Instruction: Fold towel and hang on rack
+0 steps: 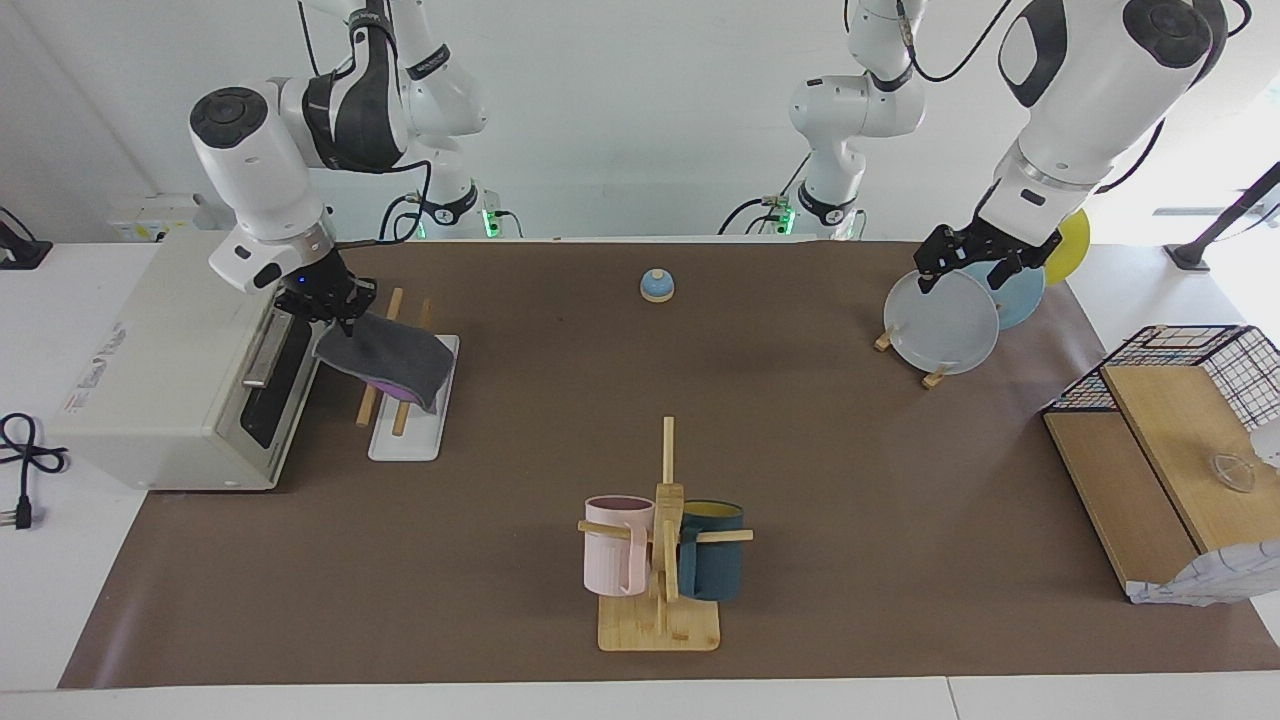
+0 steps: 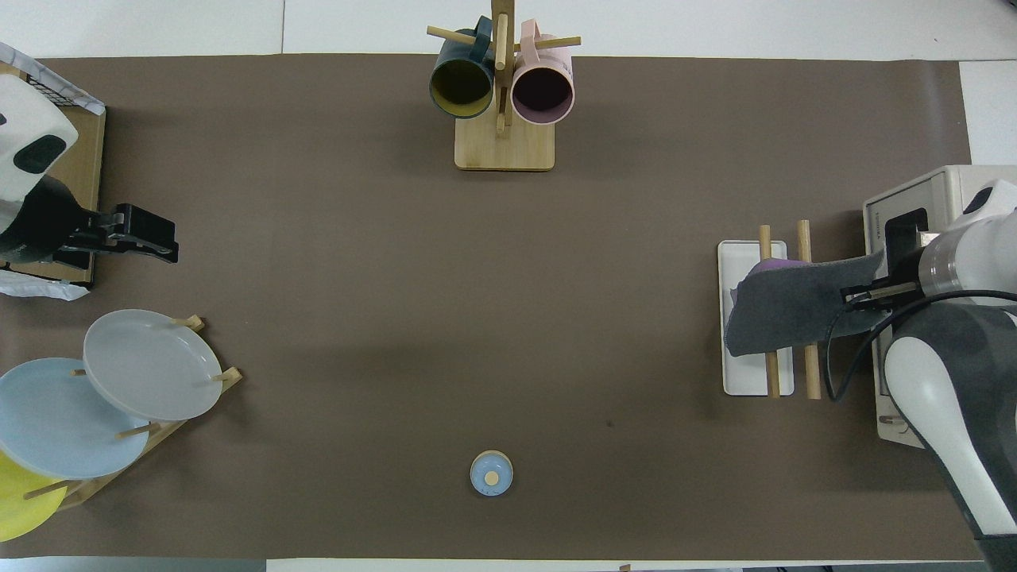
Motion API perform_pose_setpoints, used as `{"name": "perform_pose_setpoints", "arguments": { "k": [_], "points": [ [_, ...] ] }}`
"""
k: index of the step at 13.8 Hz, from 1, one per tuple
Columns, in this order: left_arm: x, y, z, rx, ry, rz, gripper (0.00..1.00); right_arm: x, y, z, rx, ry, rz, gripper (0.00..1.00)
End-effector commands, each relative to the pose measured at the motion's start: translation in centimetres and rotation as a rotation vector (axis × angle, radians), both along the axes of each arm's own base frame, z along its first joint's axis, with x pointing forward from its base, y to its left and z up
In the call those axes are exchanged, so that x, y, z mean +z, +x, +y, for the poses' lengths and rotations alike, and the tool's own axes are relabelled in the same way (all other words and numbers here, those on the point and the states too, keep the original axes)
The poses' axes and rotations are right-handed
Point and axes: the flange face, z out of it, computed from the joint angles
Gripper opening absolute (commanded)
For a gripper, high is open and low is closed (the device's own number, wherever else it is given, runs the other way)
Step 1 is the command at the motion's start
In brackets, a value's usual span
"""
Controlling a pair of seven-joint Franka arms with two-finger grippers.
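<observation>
towel [image 1: 385, 358] draped over rack [image 1: 405, 425] | right pincer [image 1: 335, 308] clamps its edge | left pincer [image 1: 975, 265] beside plates, grip unclear

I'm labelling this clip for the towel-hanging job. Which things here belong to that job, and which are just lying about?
Belongs to the job:
- towel, draped across the rods
- rack
- right gripper, holding the towel's edge

Just lying about:
- oven
- mug stand with two mugs
- plate stand with plates
- small blue bell
- wire basket
- left gripper, waiting beside the plates
</observation>
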Motion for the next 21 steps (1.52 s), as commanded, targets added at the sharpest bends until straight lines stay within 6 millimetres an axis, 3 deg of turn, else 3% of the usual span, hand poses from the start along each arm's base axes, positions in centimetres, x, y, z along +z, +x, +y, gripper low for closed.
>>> {"name": "perform_pose_setpoints", "arguments": {
  "k": [1, 5, 6, 7, 11, 16, 19, 21],
  "points": [
    [1.0, -1.0, 0.4, -0.003, 0.011, -0.011, 1.0, 0.1, -0.7, -0.9, 0.015, -0.015, -0.01, 0.15],
    [1.0, -1.0, 1.0, 0.008, 0.01, -0.015, 1.0, 0.2, -0.7, -1.2, 0.011, -0.015, -0.003, 0.27],
    [1.1, -0.9, 1.1, 0.005, 0.01, -0.02, 1.0, 0.1, -0.7, -1.1, 0.006, -0.015, -0.002, 0.47],
    [1.1, -0.8, 1.1, 0.004, 0.009, -0.026, 1.0, 0.2, -0.7, -1.2, 0.009, -0.015, -0.003, 0.97],
    [1.2, -0.8, 1.0, -0.004, 0.008, -0.031, 1.0, 1.2, -0.4, -1.1, 0.017, -0.011, -0.01, 1.0],
    [1.2, -0.8, 1.1, 0.005, 0.008, -0.034, 1.0, 5.9, 1.0, 0.2, 0.03, -0.006, -0.013, 1.0],
    [1.2, -0.9, 1.1, 0.007, 0.009, -0.024, 1.0, 10.2, 3.2, -0.1, 0.018, -0.004, 0.034, 1.0],
    [1.2, -0.8, 1.1, 0.008, 0.009, -0.026, 1.0, 10.9, 3.1, -0.2, 0.007, -0.001, 0.076, 1.0]
  ]
}}
